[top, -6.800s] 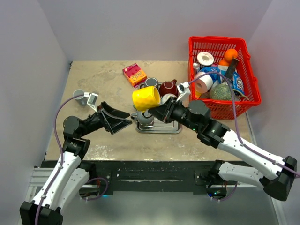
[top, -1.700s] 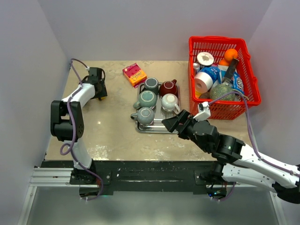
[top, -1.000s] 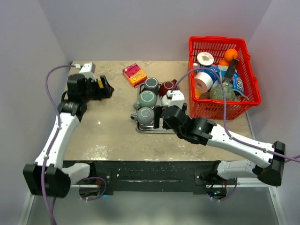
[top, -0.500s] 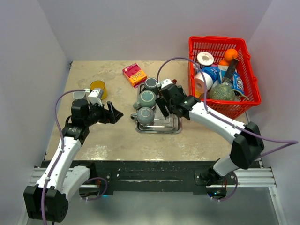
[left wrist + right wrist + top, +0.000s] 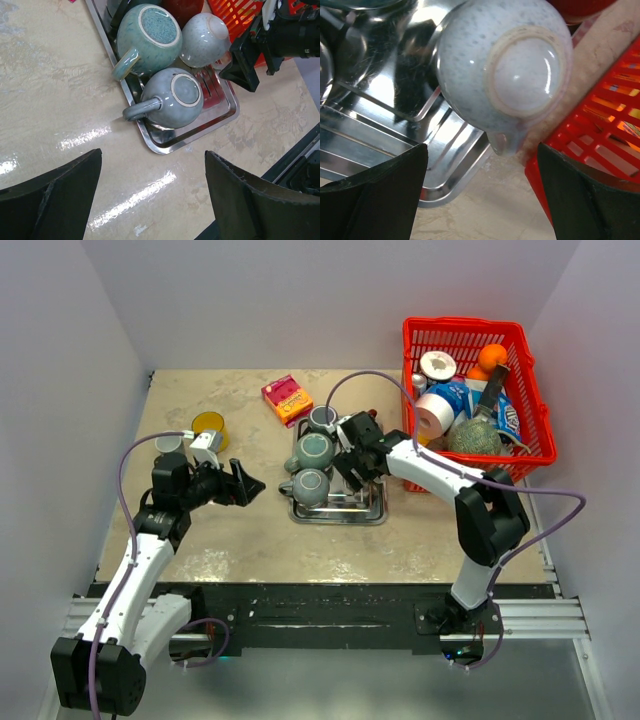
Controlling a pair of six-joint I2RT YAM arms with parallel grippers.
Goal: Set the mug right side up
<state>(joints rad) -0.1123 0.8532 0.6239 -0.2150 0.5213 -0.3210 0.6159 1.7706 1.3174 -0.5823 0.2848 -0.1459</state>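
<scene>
The left gripper (image 5: 245,483) hung open over the table, just beside the steel tray (image 5: 350,512). To the right, the right gripper (image 5: 480,196) (jaws spread, empty) hovered over the white mug (image 5: 505,75), which sat upside down on the tray beside the red basket (image 5: 465,325).

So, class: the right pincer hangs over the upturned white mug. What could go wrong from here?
1. The white mug sits close to the basket; the open right pincer could catch the basket going down.
2. Its rounded, glazed side may slip in the grip.
3. Mugs crowd the tray; turning one may knock the grey mug.
</scene>
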